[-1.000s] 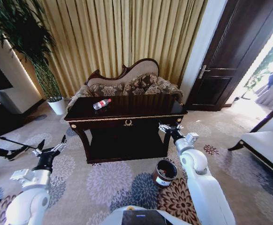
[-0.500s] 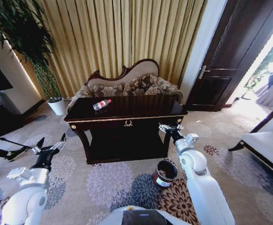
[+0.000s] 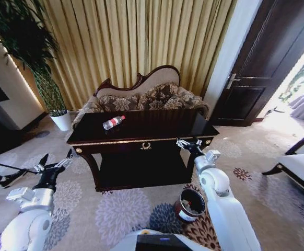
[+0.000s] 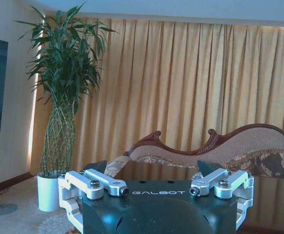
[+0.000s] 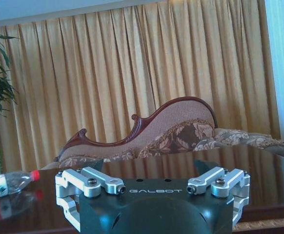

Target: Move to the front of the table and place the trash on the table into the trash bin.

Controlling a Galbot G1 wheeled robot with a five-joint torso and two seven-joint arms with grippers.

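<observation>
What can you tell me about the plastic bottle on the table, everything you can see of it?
The bottle is a small clear plastic one with a red label around its middle and a red cap. It lies on its side on the dark glossy table, toward the robot's left end of the top and near the back edge. In the right wrist view the bottle looks crumpled and empty, and its reflection shows in the polished surface beneath it. Only the tabletop touches it; both grippers are away from it.

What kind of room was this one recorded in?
Probably a hotel suite or formal sitting room: gold floor-length curtains, a carved upholstered settee behind the glossy table, and floral carpet.
</observation>
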